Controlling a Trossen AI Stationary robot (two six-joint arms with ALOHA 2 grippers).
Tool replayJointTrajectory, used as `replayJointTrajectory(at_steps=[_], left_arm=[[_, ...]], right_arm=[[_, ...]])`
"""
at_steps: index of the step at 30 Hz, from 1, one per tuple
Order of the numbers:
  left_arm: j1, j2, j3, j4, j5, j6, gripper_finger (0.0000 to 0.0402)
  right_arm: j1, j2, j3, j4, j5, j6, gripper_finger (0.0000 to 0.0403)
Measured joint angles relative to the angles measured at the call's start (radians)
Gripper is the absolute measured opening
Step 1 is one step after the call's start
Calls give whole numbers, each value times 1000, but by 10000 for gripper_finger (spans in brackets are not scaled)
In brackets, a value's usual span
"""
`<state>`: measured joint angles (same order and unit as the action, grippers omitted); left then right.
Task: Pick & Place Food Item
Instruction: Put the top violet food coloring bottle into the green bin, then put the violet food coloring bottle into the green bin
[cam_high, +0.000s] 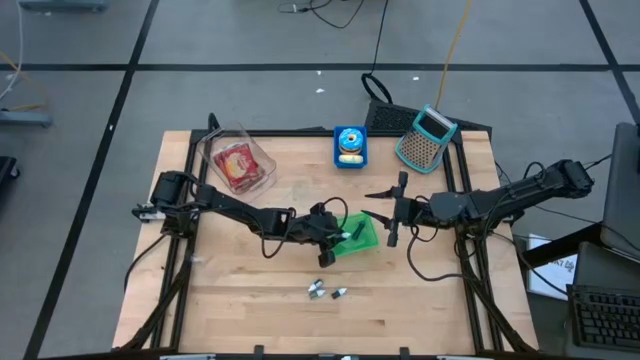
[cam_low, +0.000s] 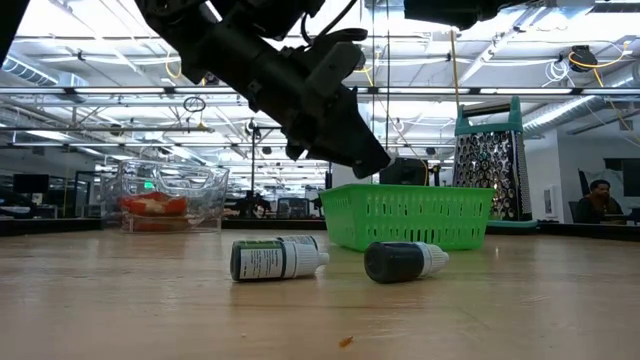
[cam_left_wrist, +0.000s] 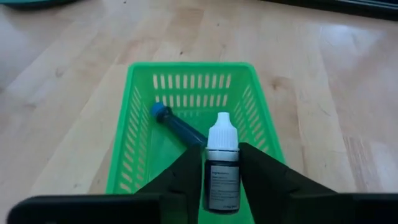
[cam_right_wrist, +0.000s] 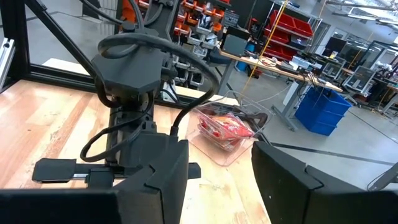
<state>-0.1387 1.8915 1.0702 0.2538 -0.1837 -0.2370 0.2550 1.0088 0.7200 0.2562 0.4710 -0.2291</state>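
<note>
**Left gripper holds a small bottle over the green basket**

Left gripper (cam_left_wrist: 221, 180) is placed just above the green basket (cam_left_wrist: 138, 134), near the middle of the table. A small dropper bottle (cam_left_wrist: 222, 163) with a white cap is seen between its two fingers (cam_left_wrist: 186, 177). The fingers are set close on both sides of the bottle, so the bottle seems to be held, but whether the grip is firm or being let go cannot be told.

The step in hand is judged to be the putting-down step. The bottle is carried over the basket and is not yet laid inside. For the next move, the fingers need to be opened so the bottle can be dropped into the basket, and then the arm needs to be lifted away.

Inside the basket, a blue-capped tube (cam_left_wrist: 177, 126) is already seen, lying just past the bottle's cap. Three more small bottles, among them the bottle with the green label (cam_low: 275, 259) and the dark bottle (cam_low: 402, 262), are left on the table in front of the basket, well apart from the gripper. They are judged to be picked up later.

Right gripper (cam_high: 392, 214) is kept waiting beside the basket, with its fingers partly open and nothing held.
</note>
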Motion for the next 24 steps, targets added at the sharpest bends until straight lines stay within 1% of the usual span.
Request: replayJointTrajectory(at_steps=[3, 7, 12, 15, 19, 21, 24], left_arm=[[0, 0, 0, -3, 0, 0, 134], [0, -5, 0, -6, 1, 37, 172], [-7, -65, 0, -50, 67, 38, 199], [-30, -131, 0, -145, 78, 8, 203], [-89, -219, 0, -278, 62, -38, 198], [-133, -243, 1, -344, 60, -57, 194], [-212, -243, 1, -407, 63, -80, 188]], right_arm=[[0, 0, 0, 0, 0, 0, 164], [0, 0, 0, 0, 0, 0, 164], [0, 0, 0, -4, 0, 0, 164], [0, 0, 0, -9, 0, 0, 164], [0, 0, 0, -10, 0, 0, 164], [0, 0, 0, -10, 0, 0, 164], [0, 0, 0, -10, 0, 0, 164]])
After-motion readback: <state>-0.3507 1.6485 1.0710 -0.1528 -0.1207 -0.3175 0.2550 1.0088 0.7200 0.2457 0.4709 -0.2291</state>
